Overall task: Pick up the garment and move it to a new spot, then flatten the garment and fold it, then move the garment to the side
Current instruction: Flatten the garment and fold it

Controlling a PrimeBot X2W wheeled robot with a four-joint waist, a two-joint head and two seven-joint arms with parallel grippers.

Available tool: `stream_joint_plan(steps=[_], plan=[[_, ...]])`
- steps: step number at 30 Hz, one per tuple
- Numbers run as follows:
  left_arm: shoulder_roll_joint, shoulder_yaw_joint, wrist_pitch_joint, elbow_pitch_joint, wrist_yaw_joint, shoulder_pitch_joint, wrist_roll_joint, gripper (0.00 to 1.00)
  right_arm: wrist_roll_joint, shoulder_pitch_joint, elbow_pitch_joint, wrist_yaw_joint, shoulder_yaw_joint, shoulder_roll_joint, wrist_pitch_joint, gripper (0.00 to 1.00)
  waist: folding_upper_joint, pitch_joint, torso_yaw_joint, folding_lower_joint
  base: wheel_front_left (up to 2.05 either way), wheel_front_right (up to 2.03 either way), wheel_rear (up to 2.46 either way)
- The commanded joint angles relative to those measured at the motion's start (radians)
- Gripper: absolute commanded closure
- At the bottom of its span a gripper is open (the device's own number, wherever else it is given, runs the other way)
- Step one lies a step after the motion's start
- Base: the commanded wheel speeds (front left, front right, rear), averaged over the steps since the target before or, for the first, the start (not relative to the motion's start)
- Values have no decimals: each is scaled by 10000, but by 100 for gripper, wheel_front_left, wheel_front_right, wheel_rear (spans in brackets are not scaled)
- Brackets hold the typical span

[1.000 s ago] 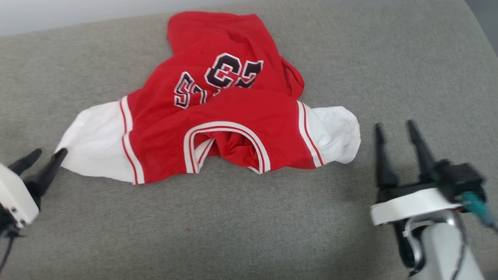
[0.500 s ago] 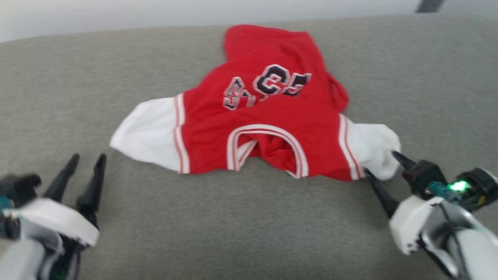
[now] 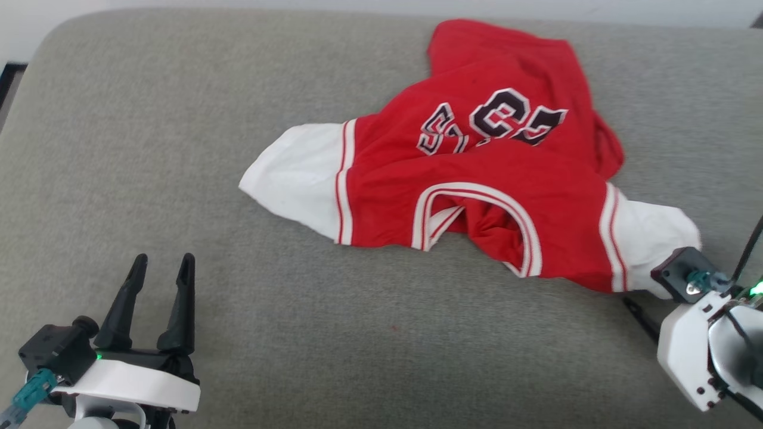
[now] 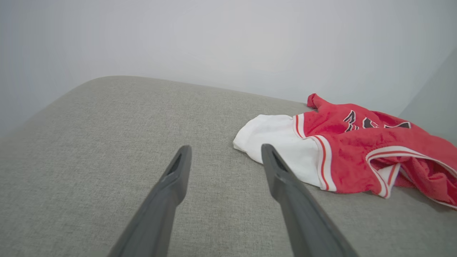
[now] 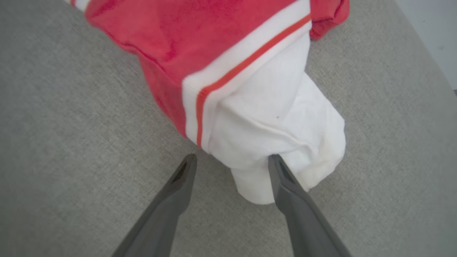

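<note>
We see the garment [image 3: 393, 190] lying crumpled on the grey cushion [image 3: 179, 149], in its far right part, with the red body bunched up toward the far edge. The collar [image 3: 477, 196] faces the near edge and the black "23" [image 3: 506, 119] reads upside down to us. One white sleeve [image 3: 295, 173] lies fairly flat, reaching toward the middle of the cushion. The other sleeve [image 5: 282, 142] is rolled into a lump close to the right edge.

Our right gripper [image 5: 232, 157] sits low at that lump with its fingers spread apart, clamped on nothing. One fingertip [image 5: 276, 167] touches the sleeve's end, and the other rests on bare cushion just beside the red hem.

Our left gripper [image 3: 163, 260] is near the front left of the cushion, fingers apart and holding nothing, well apart from the flat sleeve, with plain grey fabric between them. A small dark speck [image 3: 391, 327] marks the cushion near the front edge. A pale wall [image 4: 214, 35] rises behind the cushion's far edge.
</note>
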Motion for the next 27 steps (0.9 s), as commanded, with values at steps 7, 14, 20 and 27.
stream_joint_plan(steps=[7, 14, 20, 27], plan=[[-15, 9, -42, -157, 25, -243, -104, 0, -180, -468, 410, -3, 215, -172, 245, 0, 0, 565, 458, 0, 0, 0, 0], [222, -93, -43, -304, 24, -439, -337, 0, -135, -527, 918, -11, 278, 36, 302, 100, 0, 634, 338, 0, 0, 0, 0], [1590, -1166, -45, -620, 24, -1122, -264, 0, -208, -496, 805, -9, 141, 247, 204, 100, 0, 619, 123, 0, 0, 0, 0], [5505, -5477, 397, -743, 23, -3729, -1627, 0, -342, -859, 601, -3, 338, 639, 118, 100, 0, 956, -293, 0, 0, 0, 0]])
